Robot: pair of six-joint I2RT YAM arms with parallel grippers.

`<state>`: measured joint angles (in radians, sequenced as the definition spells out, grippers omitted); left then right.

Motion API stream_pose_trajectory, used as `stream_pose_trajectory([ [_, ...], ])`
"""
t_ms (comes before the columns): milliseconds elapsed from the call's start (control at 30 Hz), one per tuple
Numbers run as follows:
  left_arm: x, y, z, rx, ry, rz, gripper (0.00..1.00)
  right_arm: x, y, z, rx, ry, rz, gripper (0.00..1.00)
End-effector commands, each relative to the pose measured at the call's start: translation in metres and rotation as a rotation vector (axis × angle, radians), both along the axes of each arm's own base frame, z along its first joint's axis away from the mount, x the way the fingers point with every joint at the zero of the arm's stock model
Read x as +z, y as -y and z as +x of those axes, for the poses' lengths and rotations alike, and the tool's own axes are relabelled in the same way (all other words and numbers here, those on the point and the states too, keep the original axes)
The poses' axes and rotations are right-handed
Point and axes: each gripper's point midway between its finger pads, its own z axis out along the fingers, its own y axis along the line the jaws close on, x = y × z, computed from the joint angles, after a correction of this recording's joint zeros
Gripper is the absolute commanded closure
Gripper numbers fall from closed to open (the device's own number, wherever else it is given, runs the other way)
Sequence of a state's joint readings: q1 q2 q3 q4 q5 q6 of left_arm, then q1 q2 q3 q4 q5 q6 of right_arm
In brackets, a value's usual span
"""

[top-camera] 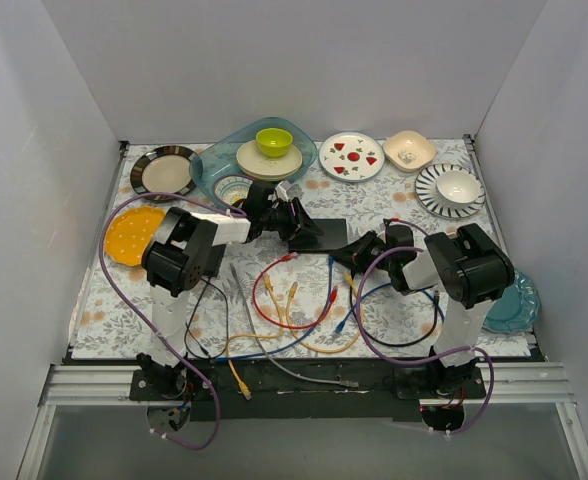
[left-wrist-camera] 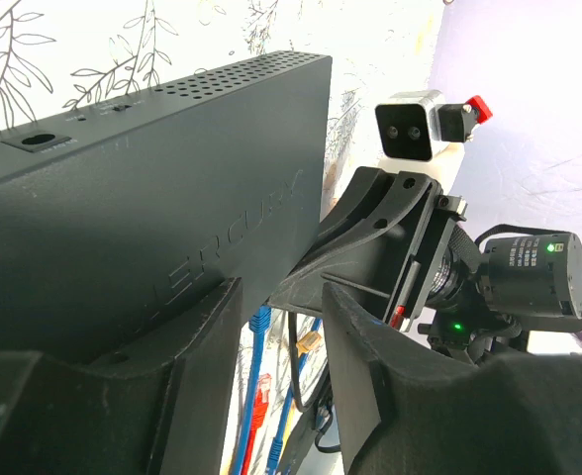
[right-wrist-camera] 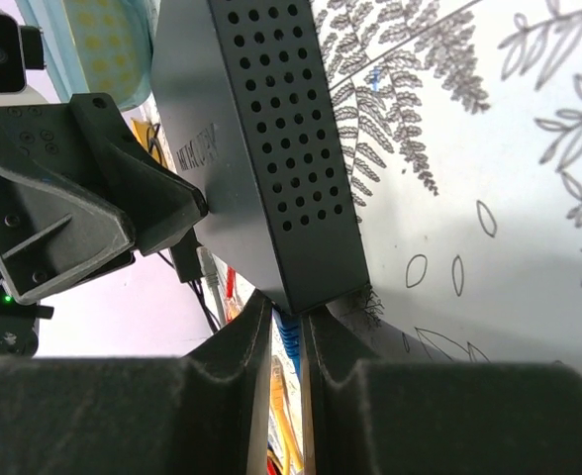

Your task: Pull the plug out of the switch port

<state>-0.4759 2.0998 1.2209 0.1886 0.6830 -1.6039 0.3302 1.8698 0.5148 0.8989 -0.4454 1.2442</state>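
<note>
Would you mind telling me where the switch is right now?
In the top view the switch lies mid-table on the floral cloth, just in front of the blue glass bowl, between the left gripper and the right gripper.

One switch (top-camera: pixel 312 232), two arms, one yellow-green bowl (top-camera: pixel 274 141), one strawberry plate (top-camera: pixel 351 157).

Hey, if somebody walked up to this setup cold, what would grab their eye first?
Probably the black switch mid-table, with both arms reaching in: the left gripper at its far left end, the right gripper at its right end, jaws closed on a blue plug. Next, the tangle of coloured cables sprawled in front of it, and the row of dishes along the back.
</note>
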Motion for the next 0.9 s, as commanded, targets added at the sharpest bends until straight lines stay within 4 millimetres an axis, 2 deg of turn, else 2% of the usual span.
stream_pose_trajectory([
  [0,-0.038,-0.018,-0.015,0.041,-0.09,0.118,0.61,-0.024,0.001,-0.024,0.054,-0.055,-0.031,0.99],
  [167,-0.04,-0.017,-0.013,0.059,-0.106,0.104,0.64,-0.034,-0.005,-0.044,0.123,-0.092,0.001,0.99],
  [400,-0.04,-0.015,-0.009,0.072,-0.107,0.1,0.64,-0.043,-0.002,-0.067,0.193,-0.115,-0.03,0.99],
  [500,-0.04,-0.015,-0.009,0.077,-0.109,0.097,0.64,-0.042,0.001,-0.073,0.202,-0.109,-0.037,0.99],
  [567,-0.036,-0.017,-0.006,0.087,-0.097,0.096,0.64,-0.032,0.002,-0.071,0.213,-0.052,-0.061,0.99],
  [600,-0.033,-0.018,-0.006,0.09,-0.091,0.095,0.64,-0.036,0.005,-0.075,0.226,-0.082,-0.099,0.99],
  [633,-0.031,-0.018,-0.004,0.094,-0.084,0.095,0.64,-0.027,0.007,-0.072,0.264,-0.006,-0.148,0.99],
  [667,-0.022,-0.019,0.0,0.099,-0.062,0.09,0.64,-0.028,0.012,-0.069,0.27,0.014,-0.212,0.99],
  [700,-0.017,-0.02,0.003,0.103,-0.055,0.095,0.64,-0.021,0.013,-0.06,0.286,0.038,-0.262,0.99],
  [733,-0.011,-0.02,0.005,0.104,-0.04,0.097,0.64,-0.021,0.02,-0.072,0.312,-0.005,-0.325,0.99],
  [867,0.015,-0.024,0.013,0.118,0.031,0.118,0.6,-0.015,0.043,-0.075,0.389,0.04,-0.585,0.99],
])
